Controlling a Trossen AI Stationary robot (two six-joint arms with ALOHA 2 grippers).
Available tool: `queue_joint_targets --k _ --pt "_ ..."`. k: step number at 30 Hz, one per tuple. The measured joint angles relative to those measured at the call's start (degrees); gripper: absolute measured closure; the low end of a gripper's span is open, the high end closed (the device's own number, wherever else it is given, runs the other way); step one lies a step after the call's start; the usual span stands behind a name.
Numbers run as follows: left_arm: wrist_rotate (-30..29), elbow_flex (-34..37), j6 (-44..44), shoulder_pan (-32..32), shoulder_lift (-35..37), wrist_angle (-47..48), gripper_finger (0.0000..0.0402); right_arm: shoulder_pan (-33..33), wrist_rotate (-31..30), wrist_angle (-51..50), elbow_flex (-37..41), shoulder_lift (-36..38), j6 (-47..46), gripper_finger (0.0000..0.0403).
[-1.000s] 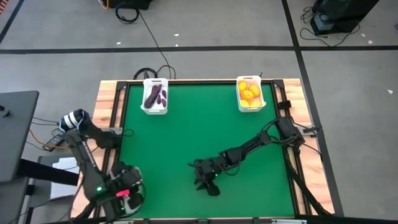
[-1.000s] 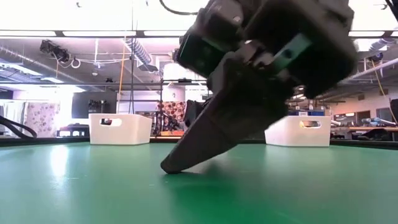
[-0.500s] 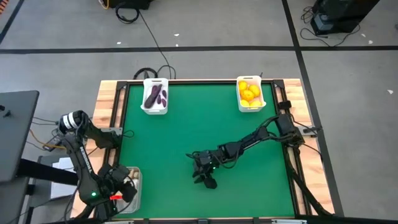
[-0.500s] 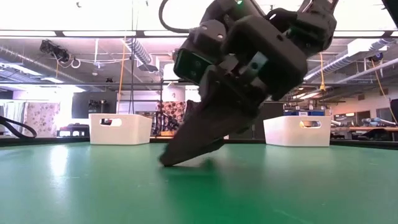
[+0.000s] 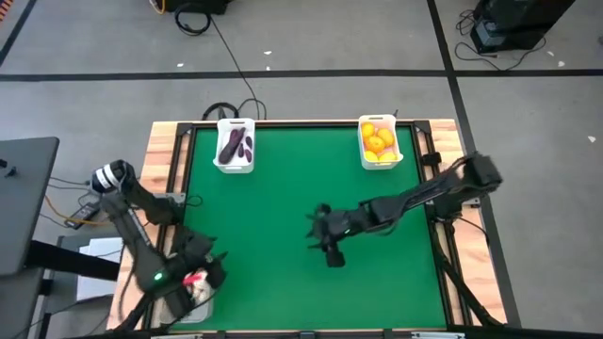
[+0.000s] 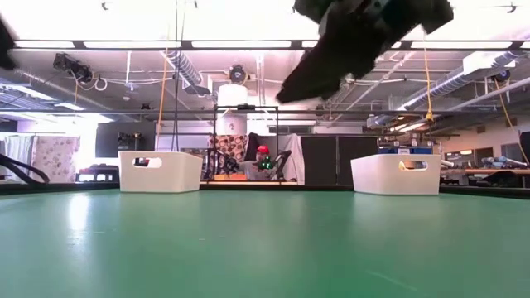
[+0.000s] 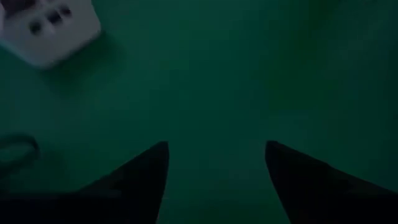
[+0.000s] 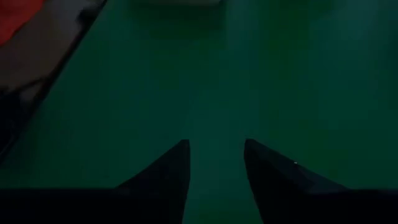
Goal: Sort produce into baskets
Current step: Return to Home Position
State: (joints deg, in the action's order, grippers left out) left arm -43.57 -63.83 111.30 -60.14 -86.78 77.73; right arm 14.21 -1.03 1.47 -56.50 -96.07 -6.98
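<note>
Sorting looks done. Eggplants (image 5: pixel 235 146) lie in the far-left bin (image 5: pixel 235 169) and citrus (image 5: pixel 377 141) in the far-right bin (image 5: pixel 381 164). No loose produce shows on the worktop (image 5: pixel 283 193). The clear bin (image 5: pixel 193 299) sits at the near-left corner, partly hidden under the left arm, with a few pale items showing inside, though I cannot tell what they are.

Left pincer (image 5: pixel 201 270): over that corner, just above the clear bin. Released, nothing between the fingers in its wrist view.
Right pincer (image 5: pixel 326 240): over mid-worktop at the end of the outstretched arm, well off the surface in the low view. Released, empty.

Step in hand, as I judge it: bring both arms home.
- Left: rise straight first, then fold back, or a finger may clip the clear bin's rim and drag it.
- Right: fold toward its base at the right edge and keep height through the sweep. The far-right bin stands near that base, so the elbow needs watching.

Room: the middle is open green, with both white bins tight to the far edge. The wooden frame (image 5: pixel 165 160) bounds the sides, and the near-left corner is crowded.
</note>
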Motion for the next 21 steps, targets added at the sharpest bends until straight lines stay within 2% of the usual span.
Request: queue_joint_targets --k 4,9,17,21 --pt "-1.76 0.0 -13.66 7.21 3.32 -0.87 0.0133 -0.59 -5.51 -0.22 6.1 10.21 -1.6 0.0238" --pt "-2.32 0.0 -38.13 18.03 8.15 -9.23 0.0133 -0.54 -10.4 0.05 14.67 23.91 -5.93 0.0238" --pt "-2.35 0.0 -76.61 34.47 11.47 -30.69 0.0134 -0.52 -14.9 0.05 25.92 40.17 -12.55 0.0241" --pt "1.98 0.67 -90.72 40.33 11.49 -43.29 0.0134 -0.51 -17.91 0.19 29.32 44.74 -13.01 0.0259"
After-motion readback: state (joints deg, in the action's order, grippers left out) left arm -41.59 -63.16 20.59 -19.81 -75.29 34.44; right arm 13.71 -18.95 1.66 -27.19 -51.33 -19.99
